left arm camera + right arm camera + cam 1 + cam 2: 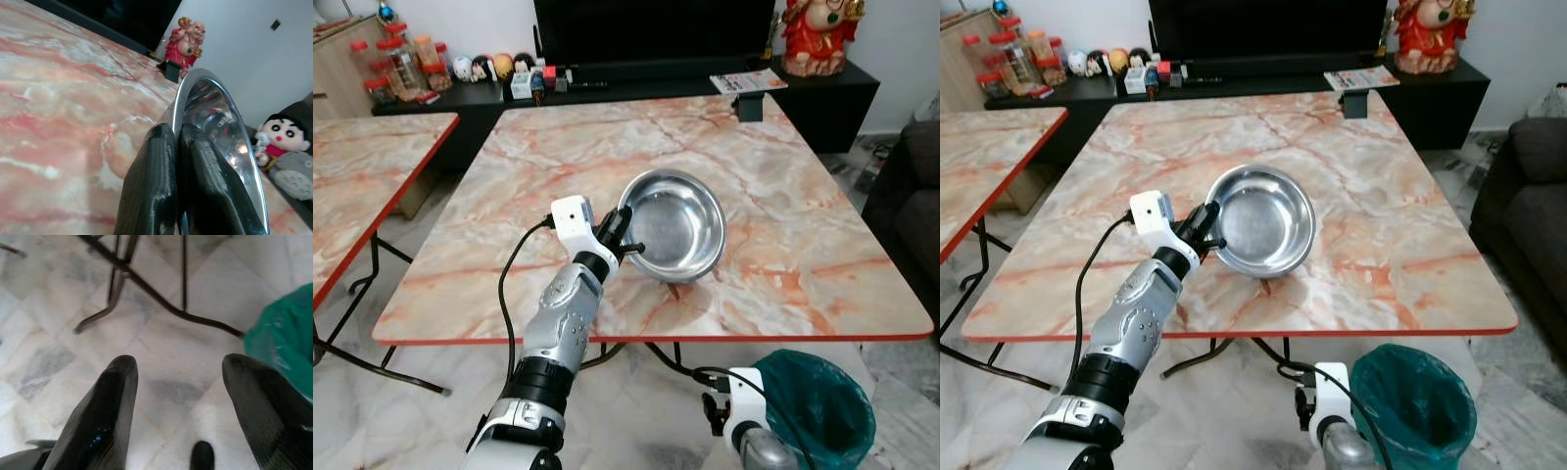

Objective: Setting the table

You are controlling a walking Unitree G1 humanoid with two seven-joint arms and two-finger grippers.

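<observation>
The left gripper fingers pinch the steel bowl rim at nine o'clock; thin, slippery metal, light but tilting over the table. The right gripper hangs with fingers wide.

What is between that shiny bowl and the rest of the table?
Nothing visible. The left gripper is shut on the bowl rim, and the marble table around it is bare. A small dark block stands at the far edge.

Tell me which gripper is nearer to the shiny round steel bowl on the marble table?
The left. The left gripper is clamped on the shiny round steel bowl at its rim; the right gripper hangs open below the table edge, above the floor.
</observation>
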